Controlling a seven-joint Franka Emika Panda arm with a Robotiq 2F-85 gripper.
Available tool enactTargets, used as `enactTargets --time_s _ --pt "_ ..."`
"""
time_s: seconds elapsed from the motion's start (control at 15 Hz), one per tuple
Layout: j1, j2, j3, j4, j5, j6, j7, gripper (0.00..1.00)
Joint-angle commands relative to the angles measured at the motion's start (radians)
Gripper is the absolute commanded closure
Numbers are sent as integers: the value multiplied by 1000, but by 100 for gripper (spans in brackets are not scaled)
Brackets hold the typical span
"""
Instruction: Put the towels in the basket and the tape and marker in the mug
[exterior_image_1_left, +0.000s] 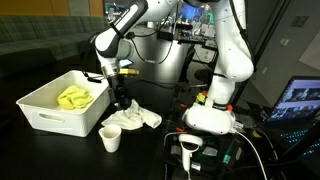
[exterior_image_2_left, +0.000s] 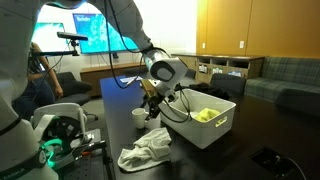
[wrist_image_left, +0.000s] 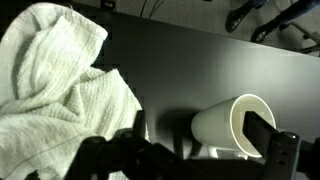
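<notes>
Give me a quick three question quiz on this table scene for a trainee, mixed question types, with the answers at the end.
1. True or false: the yellow towel lies in the basket.
2. Multiple choice: the white towel lies A) in the basket, B) on the table near the mug, C) in the gripper.
3. Fill in: the gripper's jaws are ____.
Key: 1 true; 2 B; 3 open.
</notes>
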Motion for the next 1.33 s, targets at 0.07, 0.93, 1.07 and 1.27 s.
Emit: enactTargets --time_s 0.07,0.93,1.07,1.27 --pt "-16 -85 -36 -129 86 53 119 0" --pt "-22 -98 -155 -196 167 85 552 0" --pt "-22 -83 -172 -188 168 91 635 0" --pt "-17 -58 -192 -175 167 93 754 0"
